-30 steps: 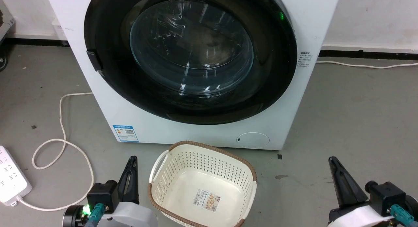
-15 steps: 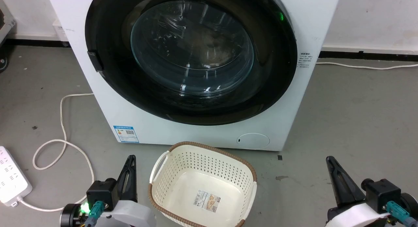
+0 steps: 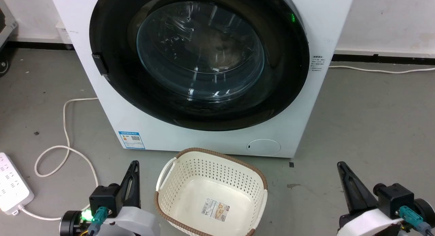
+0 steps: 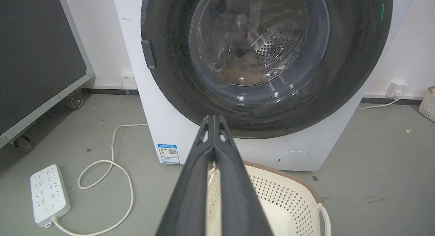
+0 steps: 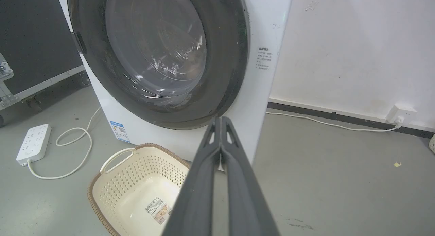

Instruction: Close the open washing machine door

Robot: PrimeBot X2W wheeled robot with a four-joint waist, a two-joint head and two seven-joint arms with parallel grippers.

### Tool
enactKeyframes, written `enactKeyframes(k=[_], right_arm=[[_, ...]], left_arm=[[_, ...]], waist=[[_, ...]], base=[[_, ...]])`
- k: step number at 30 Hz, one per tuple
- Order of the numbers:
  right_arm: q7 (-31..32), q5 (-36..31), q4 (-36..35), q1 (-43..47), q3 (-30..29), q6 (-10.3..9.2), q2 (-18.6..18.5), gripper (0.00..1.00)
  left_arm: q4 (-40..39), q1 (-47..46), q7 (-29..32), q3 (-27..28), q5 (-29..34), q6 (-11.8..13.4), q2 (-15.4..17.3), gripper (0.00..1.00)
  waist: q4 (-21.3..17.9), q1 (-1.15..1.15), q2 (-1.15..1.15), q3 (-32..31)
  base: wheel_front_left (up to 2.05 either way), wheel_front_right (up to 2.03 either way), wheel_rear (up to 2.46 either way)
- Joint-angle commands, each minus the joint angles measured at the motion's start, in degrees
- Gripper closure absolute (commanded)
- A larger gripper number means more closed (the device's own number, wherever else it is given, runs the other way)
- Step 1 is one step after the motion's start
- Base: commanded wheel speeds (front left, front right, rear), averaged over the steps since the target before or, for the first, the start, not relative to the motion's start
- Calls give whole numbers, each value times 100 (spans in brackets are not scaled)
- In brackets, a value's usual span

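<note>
The power strip [image 3: 13,186] lies on the floor [image 3: 373,120] at 8 o'clock, and the left gripper [image 3: 135,165] hangs at 7, jaws pressed together, just beside the basket [image 3: 210,151] at 6. Up at 12 o'clock the door [image 3: 200,52] sits closed against the front of the washer [image 3: 204,142]. Over at 4 o'clock is the right gripper [image 3: 340,166], jaws pressed together too, well apart from the washer.

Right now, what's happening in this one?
Nothing is being handled. The washing machine door sits flat against the front of the washing machine and looks closed, though whether it is latched can't be judged. The left gripper and right gripper, both shut and empty, hang low on either side of a white basket on the floor, clear of the door.
</note>
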Motion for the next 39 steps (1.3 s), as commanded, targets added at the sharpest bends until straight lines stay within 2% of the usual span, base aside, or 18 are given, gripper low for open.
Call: enactKeyframes(k=[1, 39], right_arm=[[27, -54, -37, -77, 14, -3, 34, 100], [460, -188, -87, -161, 104, -4, 65, 100]], left_arm=[[-47, 13, 24, 28, 34, -28, 4, 100], [-279, 18, 455, 205, 365, -82, 6, 100]], waist=[[1, 0, 0, -2], [20, 0, 0, -57]], base=[[0, 0, 0], [0, 0, 0]])
